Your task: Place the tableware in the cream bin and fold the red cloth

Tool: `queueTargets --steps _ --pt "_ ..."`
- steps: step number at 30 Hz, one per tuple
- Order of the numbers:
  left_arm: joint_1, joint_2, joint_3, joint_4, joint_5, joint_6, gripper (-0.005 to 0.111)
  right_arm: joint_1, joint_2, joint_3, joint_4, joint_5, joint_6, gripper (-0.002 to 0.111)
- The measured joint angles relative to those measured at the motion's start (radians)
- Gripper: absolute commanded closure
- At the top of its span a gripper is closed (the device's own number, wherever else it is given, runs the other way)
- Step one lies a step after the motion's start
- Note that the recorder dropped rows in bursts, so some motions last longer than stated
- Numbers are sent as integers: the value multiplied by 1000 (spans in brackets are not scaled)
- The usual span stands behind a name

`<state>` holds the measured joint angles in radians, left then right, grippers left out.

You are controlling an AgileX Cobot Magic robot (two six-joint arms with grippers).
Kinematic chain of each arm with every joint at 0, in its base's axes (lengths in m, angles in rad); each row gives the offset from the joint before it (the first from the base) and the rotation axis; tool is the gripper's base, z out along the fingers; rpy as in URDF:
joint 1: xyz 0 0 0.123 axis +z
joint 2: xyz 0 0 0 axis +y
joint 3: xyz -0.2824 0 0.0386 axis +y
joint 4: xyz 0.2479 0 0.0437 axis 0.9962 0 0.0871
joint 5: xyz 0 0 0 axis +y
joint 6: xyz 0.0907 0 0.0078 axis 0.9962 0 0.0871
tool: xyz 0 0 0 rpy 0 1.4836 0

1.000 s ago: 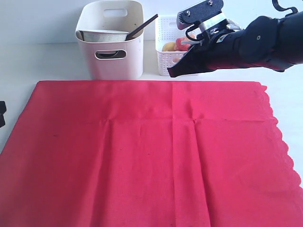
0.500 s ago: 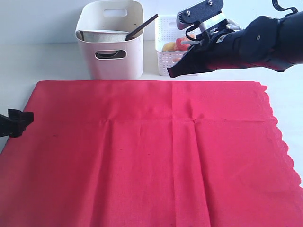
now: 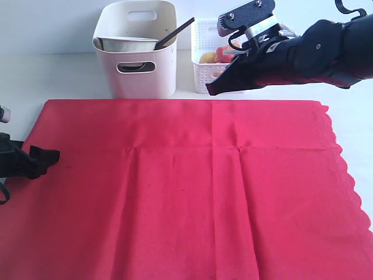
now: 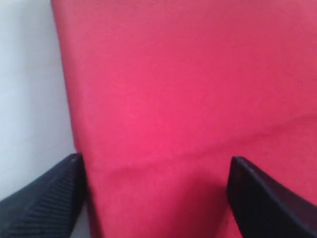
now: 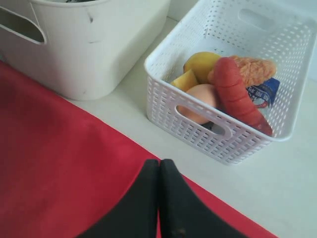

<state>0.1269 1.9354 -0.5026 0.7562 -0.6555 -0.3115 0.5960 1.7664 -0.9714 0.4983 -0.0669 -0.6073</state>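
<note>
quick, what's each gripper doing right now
Left gripper: open, empty, over the red cloth edge.
Right gripper: shut, holding nothing.

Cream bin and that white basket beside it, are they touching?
Apart. The right wrist view shows a strip of bare table between the cream bin and the white basket.

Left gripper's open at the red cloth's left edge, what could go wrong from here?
The left gripper straddles the flat edge of the red cloth; closing may pinch only a sliver or slip off.
The right gripper is shut above the far edge; lifting one side alone may skew the fold.
It hangs near the white basket and might nudge it.
</note>
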Motion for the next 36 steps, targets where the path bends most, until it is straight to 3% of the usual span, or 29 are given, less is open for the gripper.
queueTargets --steps 9,14,28,36 --pt "0 18 -6 14 -23 -3 107 0 0 0 0 0 0 108" --pt "0 7 -13 -8 13 -3 107 0 0 0 2 18 2 108" --pt "0 -124 -106 -57 475 -5 107 12 35 -80 20 312 2 108" --pt "0 -216 -111 -100 507 -11 107 173 149 -140 27 333 -107 108"
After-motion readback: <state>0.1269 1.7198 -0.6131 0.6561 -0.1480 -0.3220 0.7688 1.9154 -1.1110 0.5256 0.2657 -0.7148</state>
